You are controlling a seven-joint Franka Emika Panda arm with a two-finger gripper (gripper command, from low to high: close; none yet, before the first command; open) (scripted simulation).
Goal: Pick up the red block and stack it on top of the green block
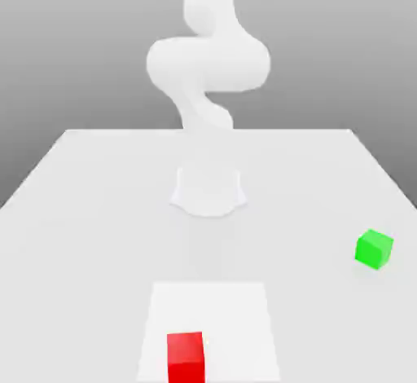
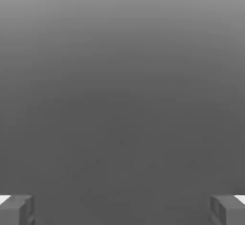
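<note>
- A grey backdrop (image 1: 81, 63) shades darker toward the horizon behind a broad, pale tabletop (image 1: 89, 251) in the exterior view, where a white robot arm (image 1: 208, 63) rises from its base (image 1: 208, 194) on the far side of the scene.
- The red block (image 1: 186, 357) sits near, a little to the exterior view's left of centre, against the near part of a white square (image 1: 240, 324) marked on the table; its lower part runs out of frame.
- The green block (image 1: 374, 249), intended foundation of the stack, rests farther back on the exterior view's right, turned at an angle, its top bare and well apart from its red counterpart.
- In the hand view, the gripper (image 2: 122, 210) stands wide, its two fingers (image 2: 26, 210) far apart with nothing between them, before a plain dark-grey expanse.
- The task appears to be at its very start: no block is gripped and no stack stands. Left to do, by all appearances, are the reach to the red block, the grasp, the lift, the carry toward the exterior view's right, the placing on the green block and the release.
</note>
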